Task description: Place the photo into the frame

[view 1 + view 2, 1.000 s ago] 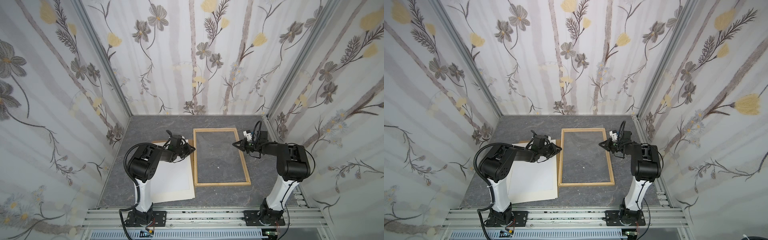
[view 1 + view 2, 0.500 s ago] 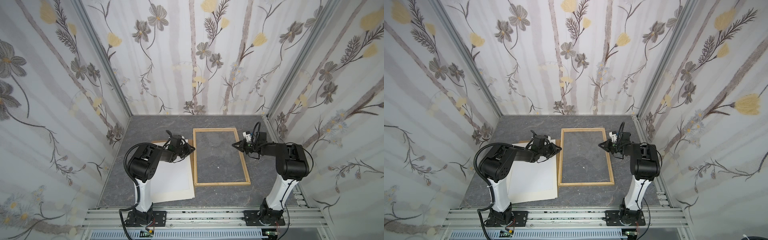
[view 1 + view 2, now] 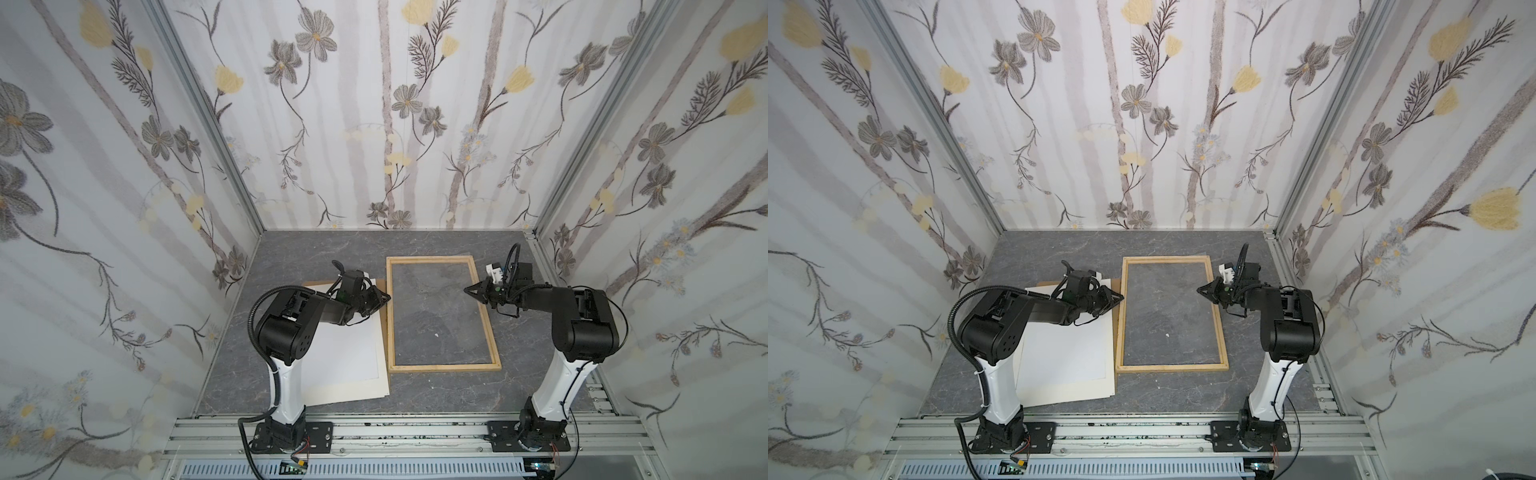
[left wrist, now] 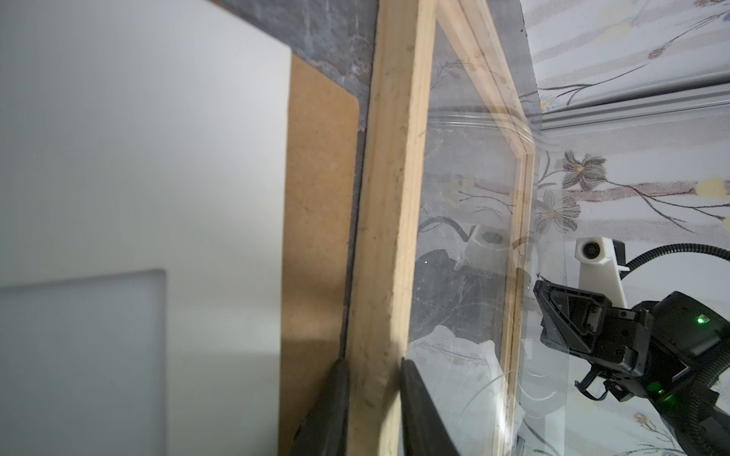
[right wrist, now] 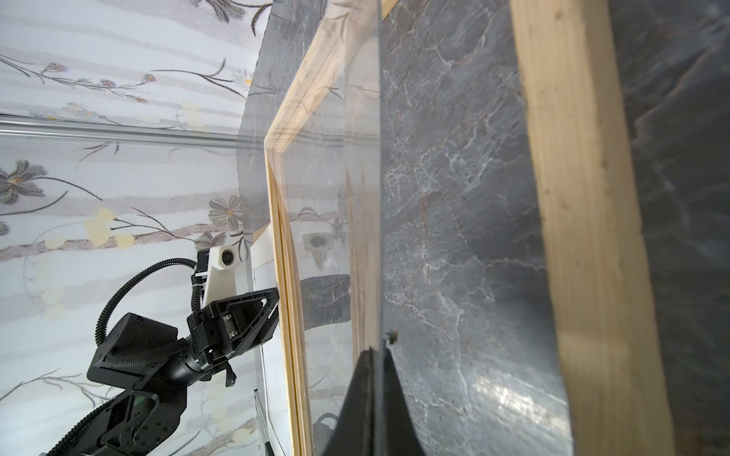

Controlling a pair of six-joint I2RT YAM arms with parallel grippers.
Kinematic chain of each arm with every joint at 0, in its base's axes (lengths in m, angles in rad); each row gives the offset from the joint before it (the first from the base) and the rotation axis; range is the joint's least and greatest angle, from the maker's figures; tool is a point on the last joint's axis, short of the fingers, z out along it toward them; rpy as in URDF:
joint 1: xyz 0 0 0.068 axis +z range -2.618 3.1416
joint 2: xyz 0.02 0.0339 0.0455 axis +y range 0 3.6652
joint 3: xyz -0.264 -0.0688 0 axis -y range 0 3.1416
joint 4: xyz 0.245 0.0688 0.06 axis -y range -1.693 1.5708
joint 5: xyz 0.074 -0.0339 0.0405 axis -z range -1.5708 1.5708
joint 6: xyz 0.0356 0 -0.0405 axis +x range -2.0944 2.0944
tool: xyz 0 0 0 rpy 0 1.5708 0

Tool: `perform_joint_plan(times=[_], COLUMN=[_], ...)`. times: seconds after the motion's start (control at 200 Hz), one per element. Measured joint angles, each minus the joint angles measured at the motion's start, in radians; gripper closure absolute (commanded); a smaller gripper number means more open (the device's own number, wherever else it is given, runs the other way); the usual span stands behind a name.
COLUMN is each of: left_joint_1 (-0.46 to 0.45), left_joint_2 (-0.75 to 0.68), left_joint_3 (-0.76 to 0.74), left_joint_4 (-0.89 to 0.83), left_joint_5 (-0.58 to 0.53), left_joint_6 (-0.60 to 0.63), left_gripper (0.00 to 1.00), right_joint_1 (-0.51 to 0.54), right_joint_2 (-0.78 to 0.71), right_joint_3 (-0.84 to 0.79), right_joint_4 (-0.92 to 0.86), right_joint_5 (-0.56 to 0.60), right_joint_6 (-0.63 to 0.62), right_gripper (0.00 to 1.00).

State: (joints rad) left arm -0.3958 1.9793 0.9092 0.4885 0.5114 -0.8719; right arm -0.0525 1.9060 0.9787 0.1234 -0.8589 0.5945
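Grey marbled bench (image 3: 436, 399), floral walls: the large white paper photo (image 3: 345, 353) lies flat beside the pale wooden rectangular frame (image 3: 444, 367), not in it. The left end effector (image 4: 373, 363) clamps the frame strip nearest the photo. The right end effector (image 5: 373, 355) is pinched together, seemingly on a thin clear pane (image 5: 328, 197). The frame looks readied; next the photo needs lifting across.

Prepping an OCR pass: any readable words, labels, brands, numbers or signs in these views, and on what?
None readable. The plain white paper photo, pale wooden frame, clear pane, brown hardboard panel, black left arm and black right arm show no print.
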Motion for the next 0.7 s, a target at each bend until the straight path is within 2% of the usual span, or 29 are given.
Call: perform_joint_plan(times=[0.315,0.699], left_joint_1=[0.000,0.000], left_joint_2=[0.000,-0.002], left_joint_3=[-0.017,-0.033], left_joint_4=[0.034,0.061], left_joint_5=[-0.014,-0.031], left_joint_6=[-0.010,-0.023], left_gripper=[0.77,0.77], right_joint_1=[0.039,0.055], right_joint_2=[-0.029,-0.029], right_joint_3=[-0.031,-0.036], right_joint_4=[0.000,-0.007], right_joint_5=[0.108,0.151], right_joint_6=[0.011,0.015], right_gripper=[1.00,1.00])
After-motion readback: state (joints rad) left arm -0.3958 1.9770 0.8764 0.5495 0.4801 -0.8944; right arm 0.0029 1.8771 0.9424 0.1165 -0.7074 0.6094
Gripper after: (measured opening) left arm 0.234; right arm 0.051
